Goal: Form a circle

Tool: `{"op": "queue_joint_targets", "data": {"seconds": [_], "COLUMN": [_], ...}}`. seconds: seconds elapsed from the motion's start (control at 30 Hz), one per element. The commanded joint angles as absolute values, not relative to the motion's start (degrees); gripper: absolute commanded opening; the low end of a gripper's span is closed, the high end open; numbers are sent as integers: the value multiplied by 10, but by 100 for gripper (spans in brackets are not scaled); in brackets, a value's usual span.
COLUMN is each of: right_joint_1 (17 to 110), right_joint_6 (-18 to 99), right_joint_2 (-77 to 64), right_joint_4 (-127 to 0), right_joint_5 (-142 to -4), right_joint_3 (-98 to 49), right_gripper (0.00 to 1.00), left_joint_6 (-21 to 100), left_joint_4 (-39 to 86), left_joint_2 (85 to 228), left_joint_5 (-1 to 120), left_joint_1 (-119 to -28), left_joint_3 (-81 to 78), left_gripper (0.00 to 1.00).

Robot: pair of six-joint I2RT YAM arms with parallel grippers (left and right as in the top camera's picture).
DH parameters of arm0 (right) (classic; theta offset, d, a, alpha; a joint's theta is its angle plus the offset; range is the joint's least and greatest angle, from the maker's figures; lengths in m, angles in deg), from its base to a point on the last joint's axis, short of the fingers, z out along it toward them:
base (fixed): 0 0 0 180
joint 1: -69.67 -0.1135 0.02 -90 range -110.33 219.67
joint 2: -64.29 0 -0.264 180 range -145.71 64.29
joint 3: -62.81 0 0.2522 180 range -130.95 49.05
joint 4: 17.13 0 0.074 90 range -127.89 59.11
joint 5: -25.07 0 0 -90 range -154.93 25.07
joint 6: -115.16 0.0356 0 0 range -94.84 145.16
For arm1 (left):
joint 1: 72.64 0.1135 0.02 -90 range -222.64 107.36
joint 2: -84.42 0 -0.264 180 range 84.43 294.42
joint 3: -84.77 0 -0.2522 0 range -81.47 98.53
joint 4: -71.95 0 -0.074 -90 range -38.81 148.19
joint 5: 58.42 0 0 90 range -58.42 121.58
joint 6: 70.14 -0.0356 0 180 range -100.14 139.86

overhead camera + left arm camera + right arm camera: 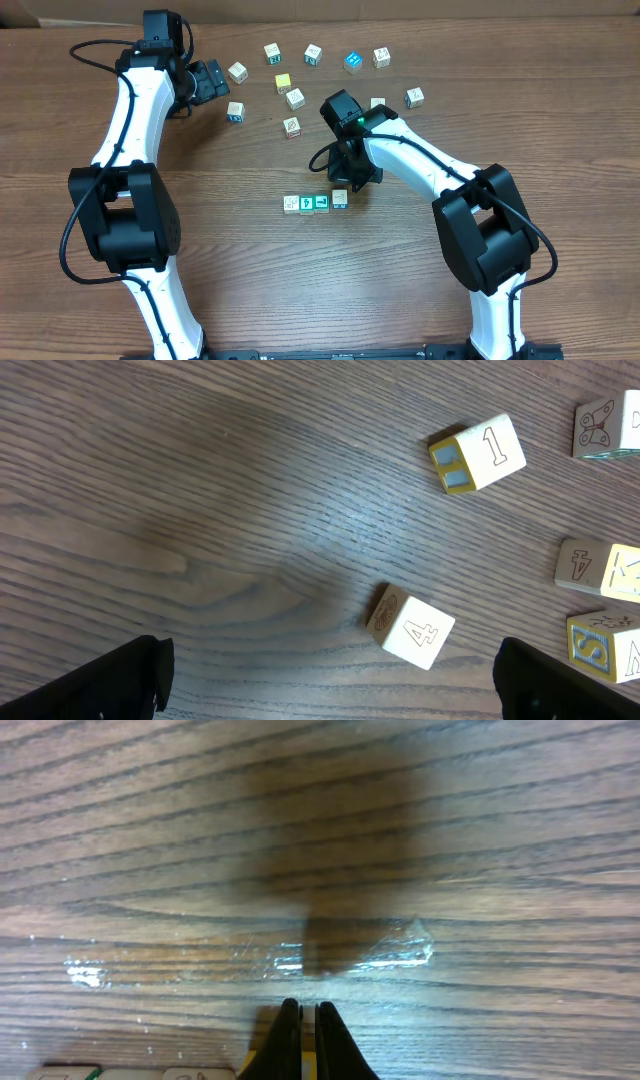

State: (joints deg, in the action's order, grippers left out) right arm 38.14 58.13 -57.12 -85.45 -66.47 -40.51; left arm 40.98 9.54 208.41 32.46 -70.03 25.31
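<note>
Several small wooden picture cubes lie scattered at the table's far side, among them a yellow one and a blue one. Three cubes stand touching in a row at mid-table, with a fourth cube just to their right, set slightly farther back. My right gripper is shut and empty, its tips just beyond that fourth cube. My left gripper hangs wide open at the far left. Between its fingers lies a cube marked 4, untouched.
A cube marked 1 lies farther off in the left wrist view, and more cubes crowd its right edge. A scuffed shiny patch marks the wood ahead of the right fingers. Both arm bases stand at the near edge.
</note>
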Motion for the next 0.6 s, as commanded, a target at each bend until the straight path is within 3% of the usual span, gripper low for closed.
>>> {"op": "queue_joint_targets", "data": {"seconds": [0.0,0.57], "right_joint_1": [382,374], "right_joint_6": [577,577], "right_joint_2": [-572,-572], "right_joint_4": [-852,-876], "right_joint_5": [-685,-687], "right_joint_3": [-401,-401], "right_gripper": [4,4], "left_joint_6": [422,422], "left_joint_4": [95,95], "left_joint_2": [2081,2081], "left_joint_5": [327,327], "left_joint_1": [-704,-704], "left_joint_3": [261,261], "left_gripper": [100,100]}}
